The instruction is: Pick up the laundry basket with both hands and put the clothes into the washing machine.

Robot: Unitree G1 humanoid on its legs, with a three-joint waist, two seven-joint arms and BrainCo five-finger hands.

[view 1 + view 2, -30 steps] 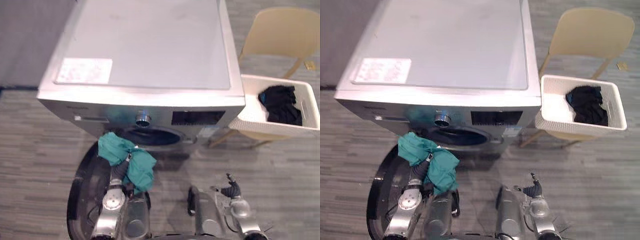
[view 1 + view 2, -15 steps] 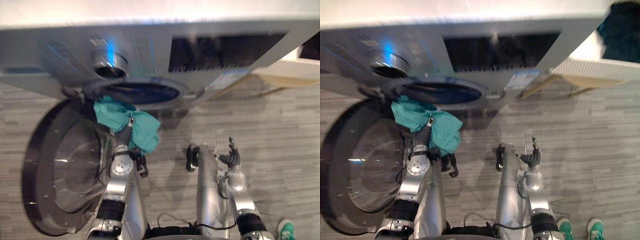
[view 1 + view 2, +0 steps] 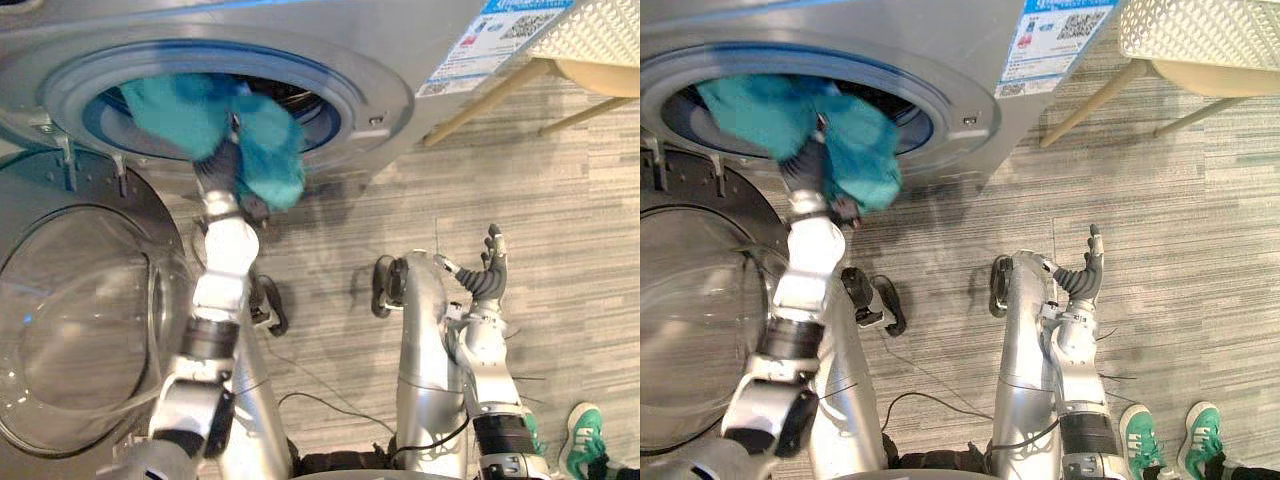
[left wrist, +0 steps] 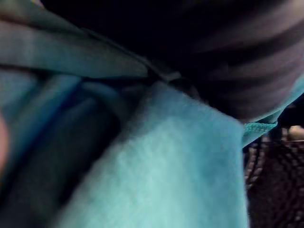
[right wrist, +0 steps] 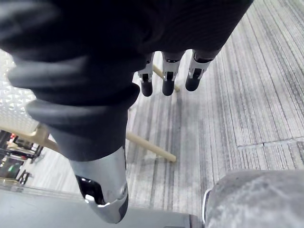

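Observation:
A teal garment [image 3: 215,125] hangs bunched over my left hand [image 3: 224,165] at the mouth of the washing machine's round opening [image 3: 330,95], partly inside the dark drum. The same teal cloth [image 4: 156,166] lies pressed close against the left wrist camera. My right hand [image 3: 487,275] is held up over the floor to the right, open and holding nothing; its straight fingers [image 5: 164,78] point forward. A corner of the white perforated laundry basket [image 3: 590,30] sits on a chair at the upper right.
The machine's round glass door [image 3: 75,320] stands swung open on the left, beside my left arm. The chair's wooden legs [image 3: 490,95] slant down right of the machine. A person's teal shoes [image 3: 1140,435] stand on the striped grey floor at the lower right.
The camera has dropped and tipped towards the machine's front. My left arm has lowered the teal garment into the opening's mouth. The right hand moved down.

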